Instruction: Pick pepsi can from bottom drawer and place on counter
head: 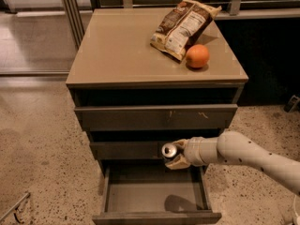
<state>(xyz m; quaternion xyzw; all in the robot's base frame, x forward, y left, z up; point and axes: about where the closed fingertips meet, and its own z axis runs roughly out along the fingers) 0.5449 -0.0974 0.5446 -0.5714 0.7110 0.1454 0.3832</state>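
Firmly, the claw (174, 157) clenched the can (168, 150) by its sides above the drawer (140, 197); it looked light, stiff, slick, easily dented.

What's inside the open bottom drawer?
Inside the bottom drawer only its grey floor and a shadow show. The gripper holds the pepsi can above it, jaws shut on it. The drawer's back part is hidden under the middle drawer and the gripper.
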